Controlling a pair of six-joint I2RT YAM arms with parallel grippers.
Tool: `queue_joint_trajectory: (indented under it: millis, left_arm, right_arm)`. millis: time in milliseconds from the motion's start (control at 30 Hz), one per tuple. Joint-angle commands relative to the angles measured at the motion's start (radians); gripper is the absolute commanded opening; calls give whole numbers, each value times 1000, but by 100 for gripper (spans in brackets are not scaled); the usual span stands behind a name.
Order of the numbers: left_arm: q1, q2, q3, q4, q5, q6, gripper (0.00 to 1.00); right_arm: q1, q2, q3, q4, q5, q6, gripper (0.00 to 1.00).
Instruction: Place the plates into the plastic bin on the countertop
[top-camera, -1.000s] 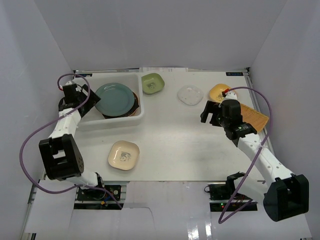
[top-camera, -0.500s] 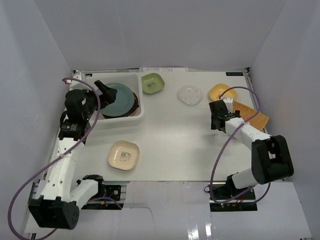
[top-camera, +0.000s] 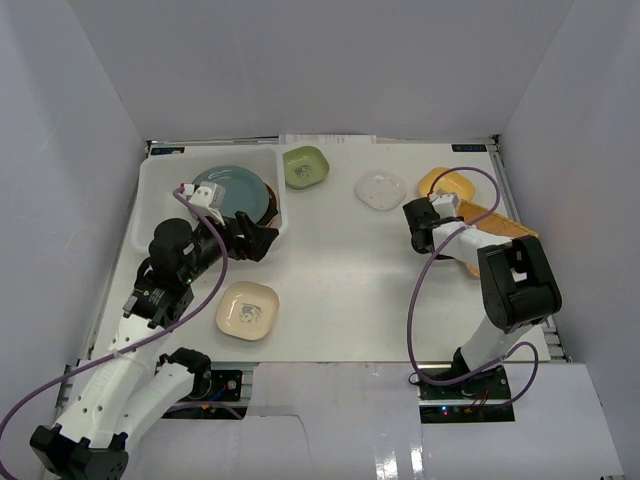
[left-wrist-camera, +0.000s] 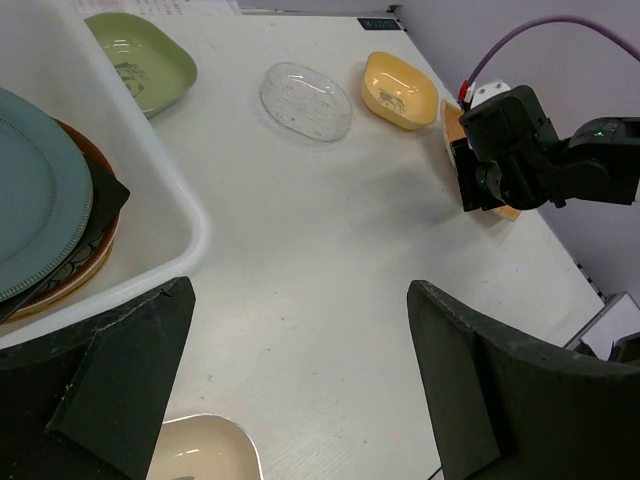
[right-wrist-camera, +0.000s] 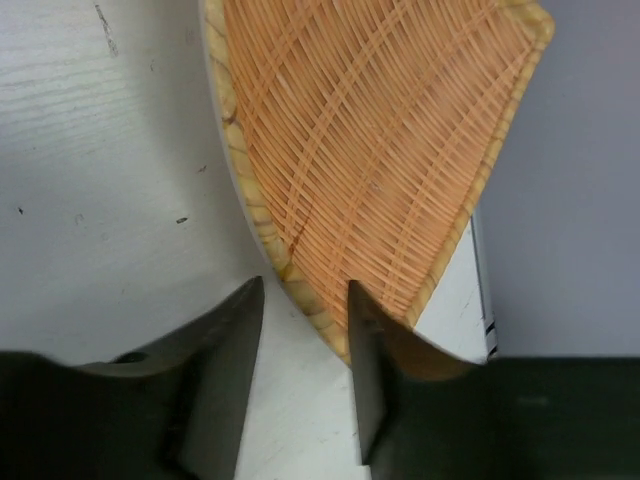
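Right hand (right-wrist-camera: 303, 292) astride rim of fan-shaped plate (right-wrist-camera: 370, 150)

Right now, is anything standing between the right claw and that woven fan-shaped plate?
Nothing visible does. The right claw is down at the woven fan-shaped plate, with the plate's rim between its jaws.

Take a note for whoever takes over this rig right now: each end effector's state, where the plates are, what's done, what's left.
Left end effector: open, empty, over the table by the bin.
Right end effector: jaws astride the fan plate rim at the table's right edge; firm grip unclear.
Done: blue plate tops a stack in the bin.
Left: fan plate, green plate, clear plate, yellow plate, cream plate, all outside the bin.
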Motion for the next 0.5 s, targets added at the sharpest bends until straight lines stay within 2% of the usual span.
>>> queue_joint_trajectory:
  millis: [0,100,233,267,300,367,400,467]
  left_arm:
    - [-39,-3,1,-3,-34,35,98]
    - [-60,-11,-9,-3,-36,45,98]
    - [-88,-31,-37,-5,-63,55,98]
    - [-91,-32,-38,-6,-69,56,98]
    - [-96,-35,-40,-8,-71,61,98]
    - [-106,-43,-40,-6,-77,64,98]
    - [-111,-45,-42,-6,-80,67,98]
    - [-116,-52,-42,-11,-91,68,98]
  right_arm:
    - [11,4,-23,6,94,-8,49]
    - [9,56,-23,5,103,-18,66]
    - [8,117,13,5,91,-41,63]
    - [8,127,21,5,96,-42,58]
    - [8,134,27,9,94,-47,46]
    - [9,131,26,37,99,-74,35]
    - [11,127,27,37,100,-78,18]
    - [23,110,14,28,114,-76,8]
